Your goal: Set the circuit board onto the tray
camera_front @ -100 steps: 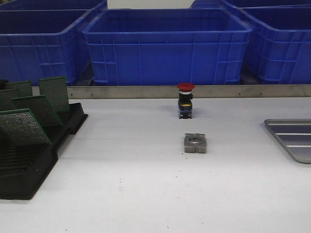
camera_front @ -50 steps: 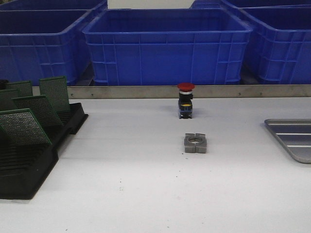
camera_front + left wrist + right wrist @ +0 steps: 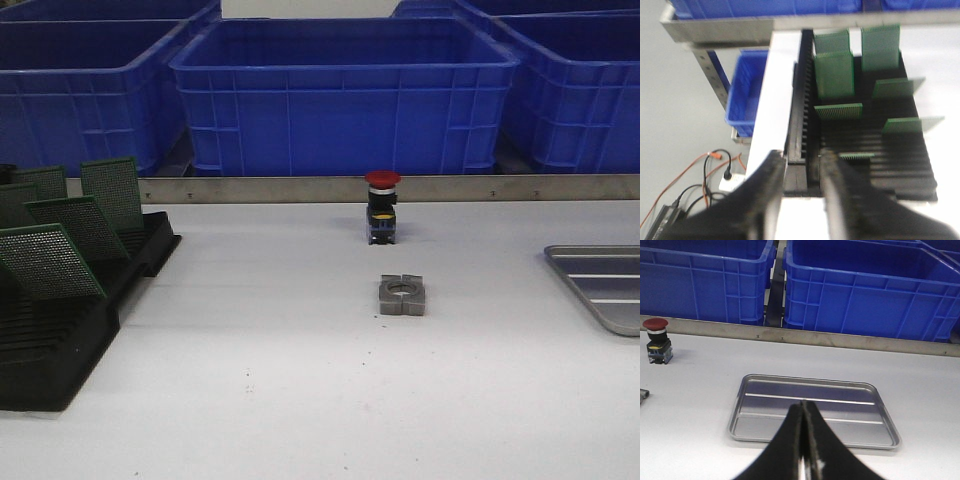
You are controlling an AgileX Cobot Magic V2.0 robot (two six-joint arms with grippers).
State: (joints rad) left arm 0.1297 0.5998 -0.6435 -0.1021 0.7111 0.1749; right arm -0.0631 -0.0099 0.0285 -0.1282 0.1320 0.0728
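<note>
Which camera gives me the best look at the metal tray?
The right wrist view: the whole tray sits in frame, rim and floor ridges clear, nothing lying on it, with the shut right hand in front. The front view catches only its left part, cut off at the picture's right edge. The left wrist view misses it entirely.

an electronics workshop bench: blue plastic bins, black slotted rack of green boards.

Green circuit boards racked; tray bare.
</note>
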